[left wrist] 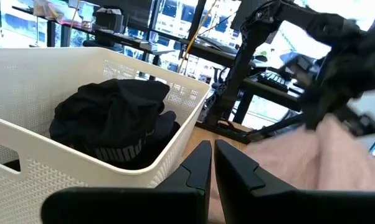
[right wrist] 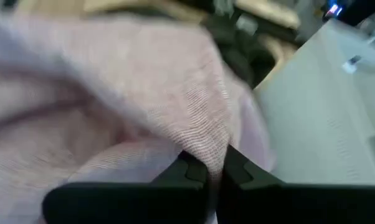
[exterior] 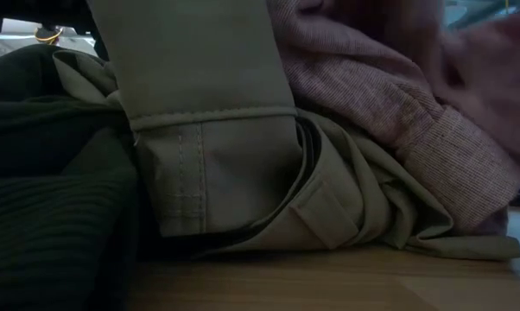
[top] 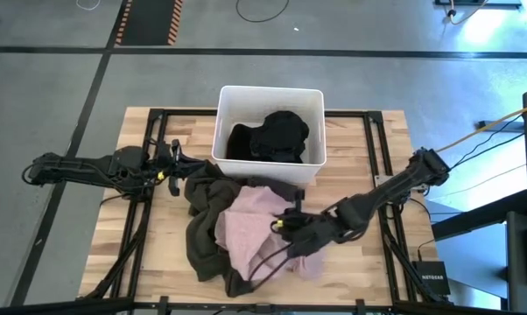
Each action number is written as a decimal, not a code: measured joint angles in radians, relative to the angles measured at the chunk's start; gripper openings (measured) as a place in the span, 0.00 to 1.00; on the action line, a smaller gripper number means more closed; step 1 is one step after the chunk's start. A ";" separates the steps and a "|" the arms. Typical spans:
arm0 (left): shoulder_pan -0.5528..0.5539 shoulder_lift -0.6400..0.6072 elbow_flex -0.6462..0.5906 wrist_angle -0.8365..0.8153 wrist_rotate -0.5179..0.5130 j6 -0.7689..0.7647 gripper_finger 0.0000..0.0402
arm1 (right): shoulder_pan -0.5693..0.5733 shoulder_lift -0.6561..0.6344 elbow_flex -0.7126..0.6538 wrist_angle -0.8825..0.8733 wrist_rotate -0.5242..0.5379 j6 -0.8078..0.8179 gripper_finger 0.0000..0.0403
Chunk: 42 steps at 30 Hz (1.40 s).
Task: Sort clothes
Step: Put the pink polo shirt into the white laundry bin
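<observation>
A pale pink shirt [top: 246,229] lies crumpled on a large olive-grey garment [top: 207,236] on the table, on the near side of the white bin [top: 228,96]. Both fill the low view, the shirt [exterior: 398,95] resting on the olive garment [exterior: 208,130]. Black clothes [top: 277,136] lie inside the bin. My right gripper [top: 287,226] is at the shirt's right side, shut on it. My left gripper [top: 174,164] is by the bin's left near corner, next to the olive garment's far edge. In the left wrist view it [left wrist: 211,158] is shut and empty. My right gripper pinches a raised fold of the pink shirt [right wrist: 206,140] between its two fingers, at the shirt's right side. The fingers come from the table's right, slanting down. How many layers they hold cannot be told. The rest of the shirt lies on the olive-grey garment.
The bin's white perforated wall [left wrist: 25,68] stands close to my left gripper. Bare wooden table [top: 141,254] shows to the left and right of the pile. Black frame bars [top: 382,149] run along the table. A dark ribbed cloth [exterior: 53,216] lies at the low view's left.
</observation>
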 joint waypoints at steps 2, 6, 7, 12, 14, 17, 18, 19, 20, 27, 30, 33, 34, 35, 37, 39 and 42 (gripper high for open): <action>0.000 0.000 0.000 0.000 0.000 0.000 0.04 | -0.003 -0.021 0.033 0.002 0.016 -0.027 0.02; 0.000 0.000 0.000 0.000 0.000 0.000 0.04 | -0.015 -0.052 0.112 0.001 0.051 -0.083 0.03; 0.000 0.000 0.000 0.000 0.000 0.000 0.04 | -0.020 -0.058 0.133 0.003 0.062 -0.103 0.03; 0.000 0.000 0.000 0.000 0.000 0.004 0.04 | -0.063 -0.073 0.268 0.009 0.095 -0.187 0.02; 0.000 0.000 0.000 0.000 0.000 0.005 0.04 | -0.086 -0.073 0.333 0.014 0.095 -0.219 0.02; 0.000 0.000 0.000 0.000 0.000 0.006 0.04 | -0.129 -0.076 0.408 0.035 0.096 -0.281 0.03; 0.000 0.000 0.000 0.000 0.000 0.006 0.04 | -0.146 -0.076 0.430 0.043 0.095 -0.304 0.03; 0.000 0.000 0.000 0.000 0.000 0.003 0.04 | -0.163 -0.076 0.450 0.049 0.095 -0.328 0.03; 0.000 0.000 0.000 -0.001 0.000 0.001 0.04 | -0.183 -0.076 0.468 0.064 0.095 -0.354 0.03; 0.000 0.000 0.000 0.000 0.000 0.008 0.04 | -0.341 -0.076 0.549 0.226 0.049 -0.533 0.04; 0.000 0.000 0.000 0.000 0.000 0.008 0.04 | -0.426 -0.076 0.552 0.277 0.033 -0.565 0.04; 0.000 0.000 0.000 0.000 0.000 0.008 0.04 | -0.514 -0.073 0.546 0.257 -0.002 -0.543 0.03; 0.000 0.000 0.000 0.000 0.000 0.008 0.04 | -0.540 -0.073 0.538 0.246 -0.010 -0.515 0.03; 0.000 0.000 0.000 0.000 0.000 0.008 0.04 | -0.567 -0.072 0.526 0.231 -0.019 -0.488 0.04; 0.000 0.000 0.000 0.000 0.000 0.008 0.04 | -0.611 -0.071 0.493 0.196 -0.051 -0.435 0.04; 0.000 0.000 0.000 0.000 0.000 0.008 0.04 | -0.649 -0.071 0.440 0.180 -0.078 -0.387 0.04; 0.000 0.000 0.000 0.000 0.000 0.008 0.04 | -0.690 -0.069 0.352 0.165 -0.101 -0.330 0.04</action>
